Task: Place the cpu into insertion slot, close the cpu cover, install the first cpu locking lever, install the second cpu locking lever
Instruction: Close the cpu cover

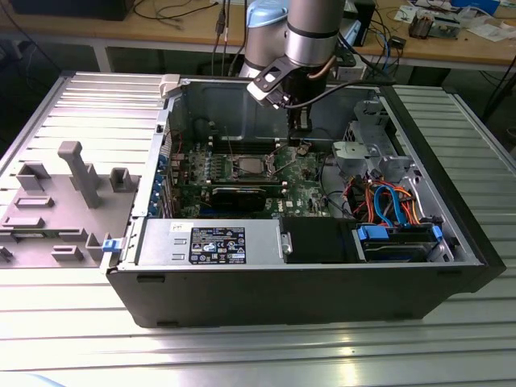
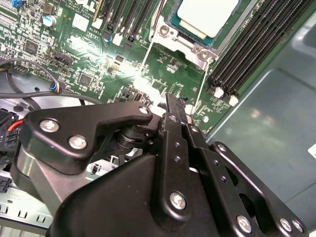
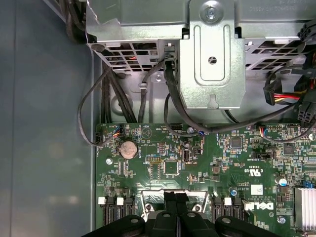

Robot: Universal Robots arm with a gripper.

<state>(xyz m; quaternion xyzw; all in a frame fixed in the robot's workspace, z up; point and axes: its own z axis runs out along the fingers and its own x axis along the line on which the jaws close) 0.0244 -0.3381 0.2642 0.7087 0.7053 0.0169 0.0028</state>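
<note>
The cpu [image 2: 205, 14] shows its silver-grey top, lying flat in the insertion slot [image 1: 246, 168] on the green motherboard. The cpu cover [image 2: 190, 42] stands open, leaving it uncovered. Two thin wire levers [image 2: 147, 57] [image 2: 202, 84] run from the socket's corners toward my gripper. My gripper [image 2: 177, 102] hangs over the board just beside the socket, on the exterior view's right of it [image 1: 297, 145]. Its black fingers are shut together, and I see nothing between them. In the first wrist view the gripper [image 3: 176, 196] sits over the socket's metal edge.
Black memory slots [image 2: 252, 44] flank the socket. A metal drive cage [image 3: 212, 59] with hanging cables stands past the board's edge. The power supply [image 1: 210, 242] fills the case's near side. A grey fixture tray [image 1: 56, 201] lies outside, at the exterior view's left.
</note>
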